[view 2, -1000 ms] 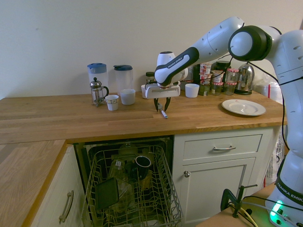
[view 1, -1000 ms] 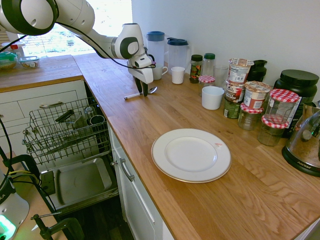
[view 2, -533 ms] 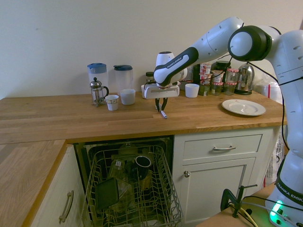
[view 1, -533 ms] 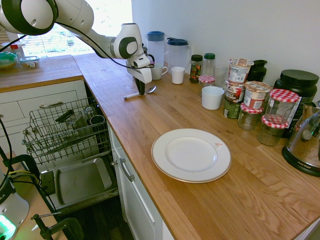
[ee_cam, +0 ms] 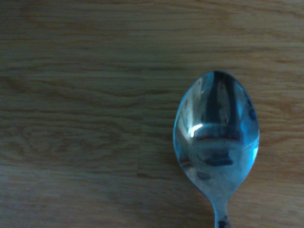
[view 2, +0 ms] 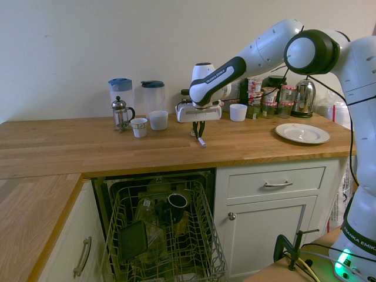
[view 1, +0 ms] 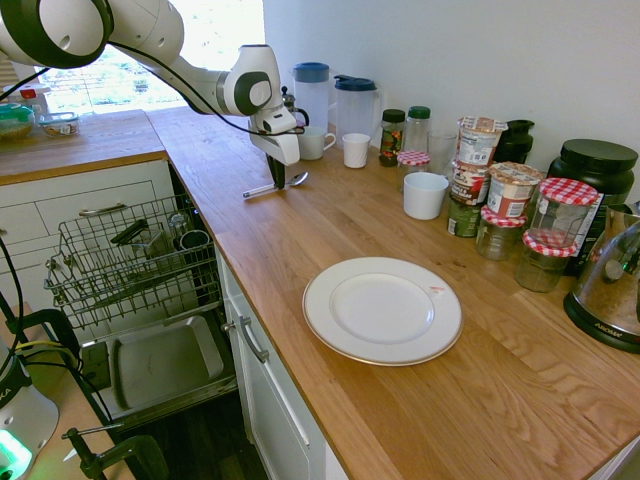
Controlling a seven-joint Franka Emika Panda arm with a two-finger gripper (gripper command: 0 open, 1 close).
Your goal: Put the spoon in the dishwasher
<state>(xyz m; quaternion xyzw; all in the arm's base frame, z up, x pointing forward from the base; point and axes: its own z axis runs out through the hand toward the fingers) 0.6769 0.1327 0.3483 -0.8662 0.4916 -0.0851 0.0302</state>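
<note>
- Gripping the spoon (view 1: 262,190) by its handle with the tool (view 1: 279,186), closed tight.
- Holding it low at the table (view 1: 480,400), near the open dishwasher (view 2: 207,229).

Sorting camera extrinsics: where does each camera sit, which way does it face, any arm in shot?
First exterior view: above the counter's plate end, looking along the worktop to the window; arm enters upper left, hand far off.
Second exterior view: opposite side, in front of the open dishwasher, facing the wall; arm enters from the right.
Wrist view: on the wrist, close over the spoon bowl and wood; no arm visible.
Shared: both exterior views show plate, dishwasher rack and hand at the spoon.
</note>
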